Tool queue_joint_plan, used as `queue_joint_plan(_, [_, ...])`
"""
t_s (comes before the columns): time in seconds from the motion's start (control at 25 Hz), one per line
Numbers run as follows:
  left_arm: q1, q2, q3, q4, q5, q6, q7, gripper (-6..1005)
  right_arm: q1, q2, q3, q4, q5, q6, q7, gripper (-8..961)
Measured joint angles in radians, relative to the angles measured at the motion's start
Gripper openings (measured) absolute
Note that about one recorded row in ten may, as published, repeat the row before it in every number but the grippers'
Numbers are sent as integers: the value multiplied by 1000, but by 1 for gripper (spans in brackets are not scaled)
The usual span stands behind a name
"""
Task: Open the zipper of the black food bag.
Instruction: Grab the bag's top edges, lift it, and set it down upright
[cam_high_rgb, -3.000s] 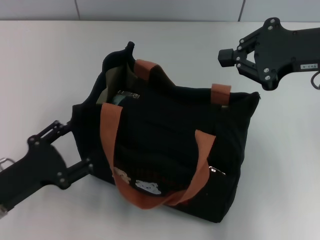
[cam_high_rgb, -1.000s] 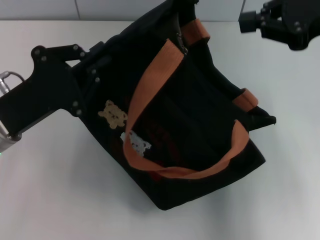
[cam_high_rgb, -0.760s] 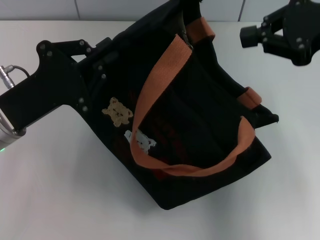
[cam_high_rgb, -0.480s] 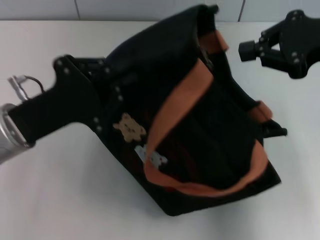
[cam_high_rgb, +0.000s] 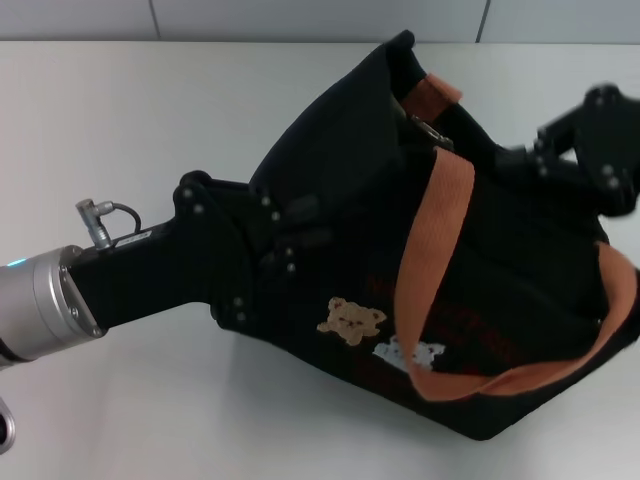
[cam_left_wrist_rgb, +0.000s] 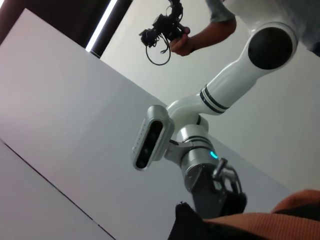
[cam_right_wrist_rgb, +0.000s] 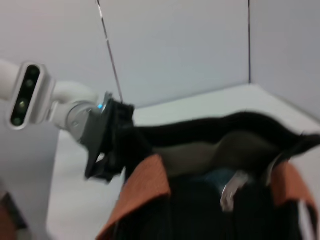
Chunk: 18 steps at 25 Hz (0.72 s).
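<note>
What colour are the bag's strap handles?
Orange-brown strap handles on the black food bag; clearest in the head view.

Both arms are brought in against the bag, one from each side.

The left gripper (cam_high_rgb: 275, 255), black and bolted, on a silver-cuffed wrist, is reached in from the near left, its fingers pressed into the black fabric tote's (cam_high_rgb: 340, 170) side; whether they are parted cannot be made out. The right gripper (cam_high_rgb: 545, 160), a black linkage, is set at the tote's far right edge, its fingertips hidden.
</note>
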Motion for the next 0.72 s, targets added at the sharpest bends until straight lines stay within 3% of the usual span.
queue_joint_plan(0.16, [0, 0, -4, 8, -23, -5, -3, 92, -20, 0, 40, -47, -117, -98, 72, 1])
queue_joint_plan(0.32, [0, 1, -4, 12, -37, -7, -7, 92, -50, 3, 102, -86, -135, -146, 81, 0])
queue_joint_plan(0.52, [-5, 1, -2, 13, -46, -8, -8, 93, -73, 10, 86, 4, -156, -151, 55, -1])
queue_joint_plan(0.56, [-14, 1, 1, 14, -51, -7, -8, 93, -64, 26, 41, 91, -193, -115, 20, -1])
queue_joint_plan(0.6, [-14, 1, 1, 14, -51, -7, -8, 93, -64, 26, 41, 91, -193, -115, 20, -1])
queue_joint_plan(0.72, [-24, 1, 2, 14, -51, 1, -8, 92, -35, 60, 10, 191, -263, -44, -42, -1])
